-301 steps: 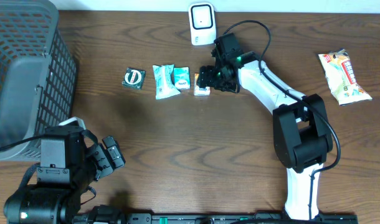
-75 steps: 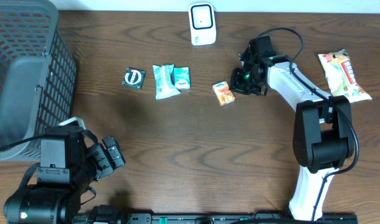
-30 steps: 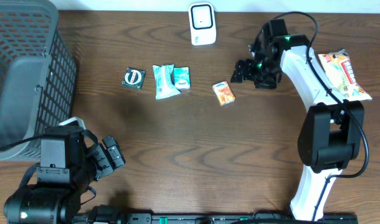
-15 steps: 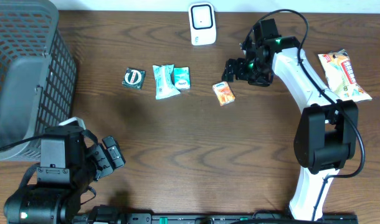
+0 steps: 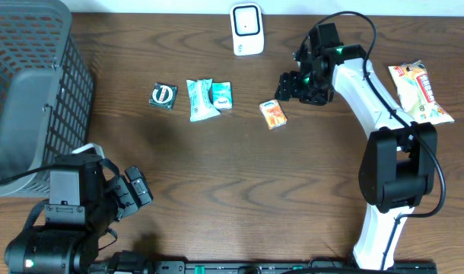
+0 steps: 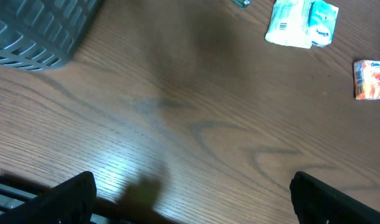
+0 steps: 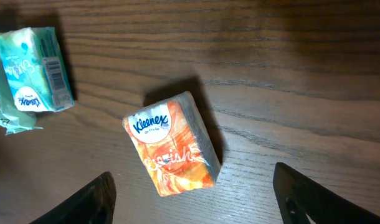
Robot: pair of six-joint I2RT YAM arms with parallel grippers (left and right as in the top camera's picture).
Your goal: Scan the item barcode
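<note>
Plainly, right fingers (image 7: 90, 199) spread wide near the tissue pack (image 7: 174, 146), left fingers (image 6: 65, 196) wide over open tabletop (image 6: 177, 124).

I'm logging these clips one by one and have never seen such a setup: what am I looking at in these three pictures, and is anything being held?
These are two robot arms at a wooden table, each ending in a two-finger gripper. The wide picture comes from a camera above; the other two come from cameras on the wrists, so the dark shapes in their bottom corners are that arm's own fingers. The left gripper sits at the near left, open and empty. The right gripper hangs open near the orange Kleenex pack, holding nothing. Also on the table: a white scanner, teal packs, a small dark packet, a snack bag and a grey basket.
</note>
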